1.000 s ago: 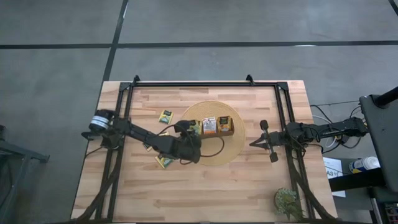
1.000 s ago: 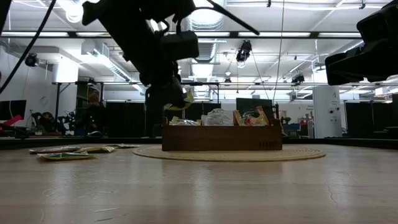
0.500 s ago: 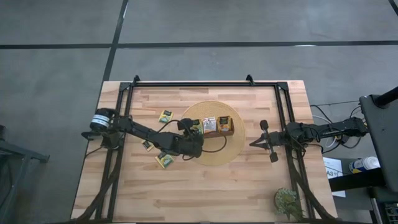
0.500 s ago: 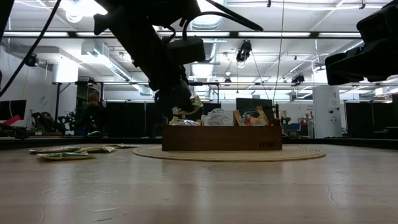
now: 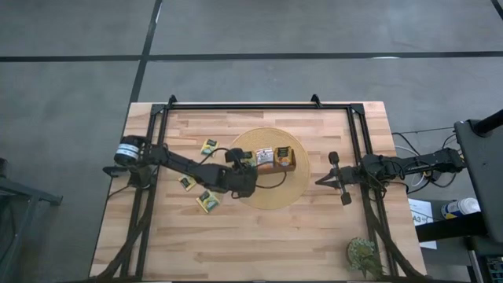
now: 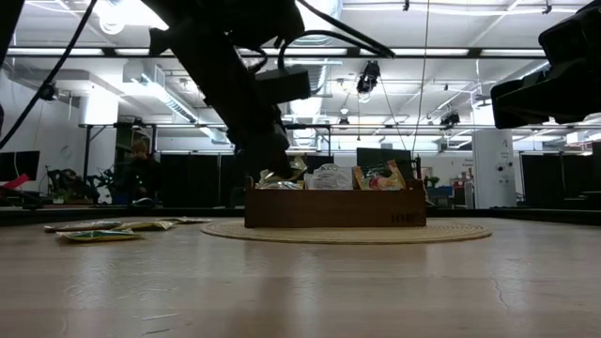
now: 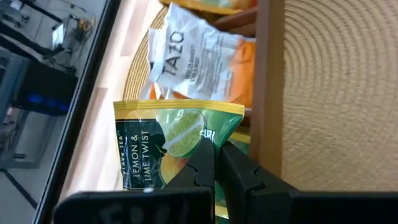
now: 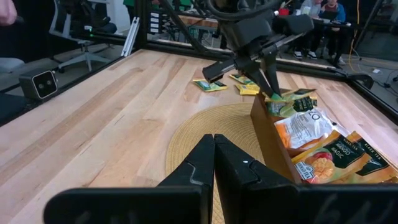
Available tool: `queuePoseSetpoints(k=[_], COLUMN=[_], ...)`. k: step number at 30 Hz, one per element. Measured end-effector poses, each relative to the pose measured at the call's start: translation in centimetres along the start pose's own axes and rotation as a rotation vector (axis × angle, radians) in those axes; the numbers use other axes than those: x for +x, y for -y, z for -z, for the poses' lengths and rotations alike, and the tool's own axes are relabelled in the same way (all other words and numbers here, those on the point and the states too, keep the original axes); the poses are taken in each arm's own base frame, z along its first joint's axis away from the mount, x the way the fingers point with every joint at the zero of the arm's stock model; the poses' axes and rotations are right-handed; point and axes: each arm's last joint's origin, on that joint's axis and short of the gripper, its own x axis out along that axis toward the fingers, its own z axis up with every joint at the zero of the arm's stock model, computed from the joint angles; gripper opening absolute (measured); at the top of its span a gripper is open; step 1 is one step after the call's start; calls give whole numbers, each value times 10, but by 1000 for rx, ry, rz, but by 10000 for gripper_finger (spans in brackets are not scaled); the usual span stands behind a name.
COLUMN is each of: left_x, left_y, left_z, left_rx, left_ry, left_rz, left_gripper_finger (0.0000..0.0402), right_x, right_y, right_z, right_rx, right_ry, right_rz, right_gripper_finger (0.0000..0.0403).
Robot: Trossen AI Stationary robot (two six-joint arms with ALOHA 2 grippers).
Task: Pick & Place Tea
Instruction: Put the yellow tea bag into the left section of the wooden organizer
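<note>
**Lowering lemon-lime packet into tray's end compartment**

Going left to right on the high view: three loose tea packets (image 5: pixel 207 202) lying flat on the table (image 5: pixel 259 244) left of the woven mat (image 5: pixel 297 189), well apart from the tray (image 5: pixel 292 159). Left gripper (image 5: pixel 245 163) hovering at the tray's left end, pinching a yellow-green packet (image 7: pixel 168 146) by one edge. Packet hanging over the leftmost compartment, apparently partly in. Right gripper (image 5: pixel 333 179) parked near the table's right edge, fingers together, holding nothing.

Doing it well, by judgement: keeping the packet upright and aligned with the dividers, sinking it below the tray wall before releasing, avoiding shoving the white-and-orange packet (image 7: pixel 199 56) next door, then lifting straight up.

View differences: left wrist view reading the label and showing the pinch, not visible from above. Right wrist view showing the other arm's gripper (image 8: pixel 268 87) over the tray end plus the orange packets (image 8: pixel 336 158) already filed. Low view (image 6: pixel 324 208) giving height against the tray rim only; depth not readable there.
</note>
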Motion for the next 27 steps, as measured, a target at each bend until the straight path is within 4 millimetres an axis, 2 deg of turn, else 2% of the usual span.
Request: queuePoseSetpoints(k=[11, 27], left_x=[14, 16], left_y=[-6, -4], left_z=[14, 16], left_rx=[-43, -79], left_ry=[-19, -11], left_rz=[18, 82], left_gripper_finger=[7, 14], right_x=[0, 0], right_y=[0, 0], right_z=[0, 0], right_rx=[-1, -2], right_ry=[0, 0], right_rz=[0, 0], right_gripper_finger=[9, 8])
